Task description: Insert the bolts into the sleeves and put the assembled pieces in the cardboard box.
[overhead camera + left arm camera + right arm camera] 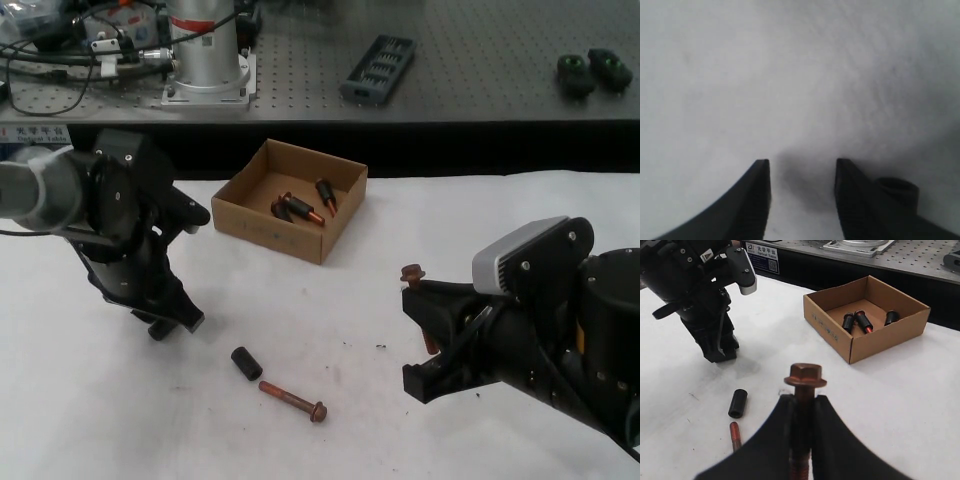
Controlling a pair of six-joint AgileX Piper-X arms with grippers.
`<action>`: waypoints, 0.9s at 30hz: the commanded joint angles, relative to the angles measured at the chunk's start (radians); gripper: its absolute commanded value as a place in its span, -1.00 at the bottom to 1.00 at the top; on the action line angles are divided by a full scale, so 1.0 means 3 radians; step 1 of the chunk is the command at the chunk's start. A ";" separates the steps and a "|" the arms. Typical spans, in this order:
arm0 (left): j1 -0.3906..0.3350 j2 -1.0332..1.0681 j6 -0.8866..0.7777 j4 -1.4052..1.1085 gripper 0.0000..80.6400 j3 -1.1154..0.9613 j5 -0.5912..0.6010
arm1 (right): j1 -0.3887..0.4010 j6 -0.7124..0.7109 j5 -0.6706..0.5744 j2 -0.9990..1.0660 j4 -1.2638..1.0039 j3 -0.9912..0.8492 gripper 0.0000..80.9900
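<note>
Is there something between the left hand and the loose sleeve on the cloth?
Nothing visible. Only bare cloth lies between the open left hand and the sleeve; the loose bolt lies beyond it.

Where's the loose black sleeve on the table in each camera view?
High view: sleeve beside the loose bolt, near the left gripper.
Left wrist view: sleeve not in view.
Right wrist view: sleeve between loose bolt and left gripper.
Shared landmark: the left gripper.

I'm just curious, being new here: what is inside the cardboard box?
Three black sleeves lie in the cardboard box, at least two showing a copper bolt. Its near wall hides some floor.
</note>
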 commanded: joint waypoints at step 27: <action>0.0016 -0.0829 0.0049 0.0390 -0.21 0.0034 0.0059 | 0.0005 0.0001 0.0080 -0.0041 -0.0119 -0.0016 -0.84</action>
